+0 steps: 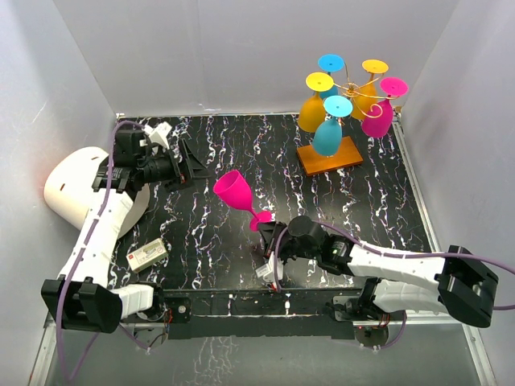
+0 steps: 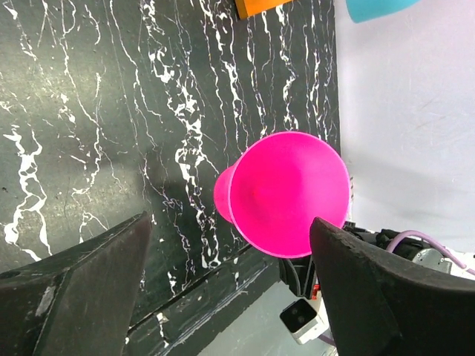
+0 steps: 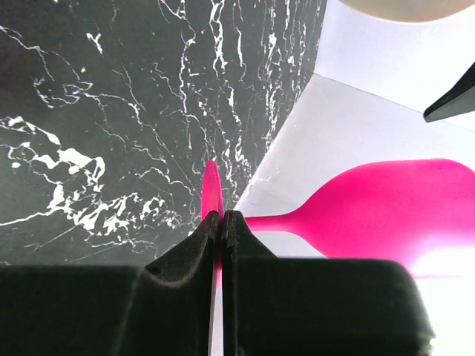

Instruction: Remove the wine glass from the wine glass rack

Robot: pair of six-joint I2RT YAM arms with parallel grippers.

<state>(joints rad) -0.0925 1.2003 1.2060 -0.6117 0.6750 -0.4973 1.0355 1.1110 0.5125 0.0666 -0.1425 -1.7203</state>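
Five glasses hang upside down on the rack [image 1: 336,156], which stands on its flat orange base at the far right of the black marbled tabletop [image 1: 241,145]: two yellow-orange, two blue and one magenta, their round feet uppermost among the gold wire curls. A sixth, the pink wine glass [image 1: 233,190] [image 2: 289,193] [image 3: 378,208], is off the rack and well apart from it, out over the middle of the tabletop. It is tilted, with the bowl leaning up and to the left and the foot [image 1: 261,219] [image 3: 211,189] lower, toward the near edge. The right arm [image 1: 378,261] reaches in from the near right, and its jaws are closed on that foot; from its wrist view the thin pink disc shows edge-on, pinched between the two black fingers [image 3: 178,259], with the stem and bowl running off to the right. Whether the glass touches the tabletop I cannot tell. The left arm [image 1: 100,217] is at the far left, clear of the glass, and its jaws are spread wide with nothing between them; from its wrist view the two dark fingers [image 2: 82,289] frame the open mouth of the pink bowl, which faces that camera. Near the left arm's base a small white box [image 1: 146,256] lies flat on the tabletop.
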